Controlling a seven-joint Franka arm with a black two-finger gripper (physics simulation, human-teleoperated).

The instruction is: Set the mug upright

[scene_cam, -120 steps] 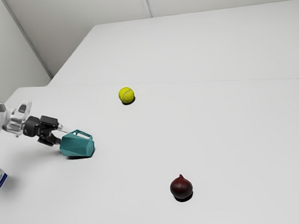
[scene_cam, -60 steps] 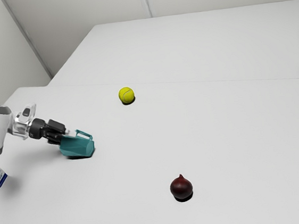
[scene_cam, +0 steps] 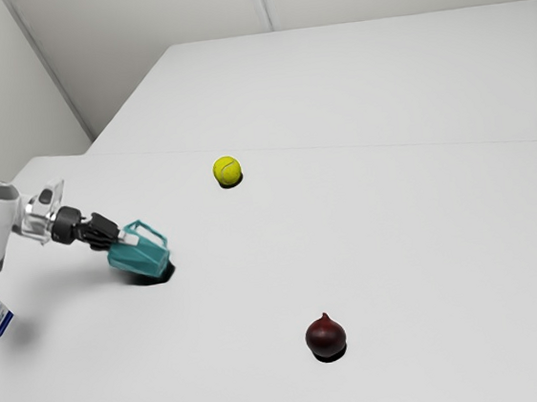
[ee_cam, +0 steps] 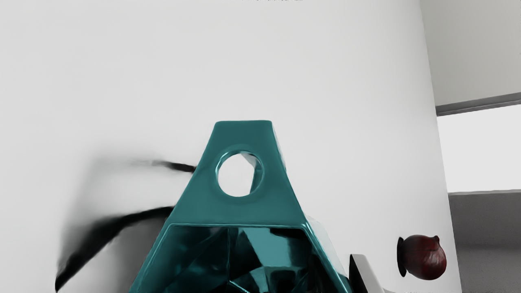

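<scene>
Mug [scene_cam: 142,260] tilted, against hand [scene_cam: 126,239]

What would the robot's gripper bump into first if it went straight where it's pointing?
The teal mug, right there at the gripper; past it, probably the table, though depth is unclear.

Lighting is bright and even across the counter [scene_cam: 417,243], apparently from overhead. Compact dark shadows lie under the mug [scene_cam: 138,261], ball [scene_cam: 227,170] and onion [scene_cam: 325,335]. Softer grey shade spreads at the exterior view's left. In the wrist view, the mug's rim shows thin glints, its interior dark patches with teal reflections.
</scene>
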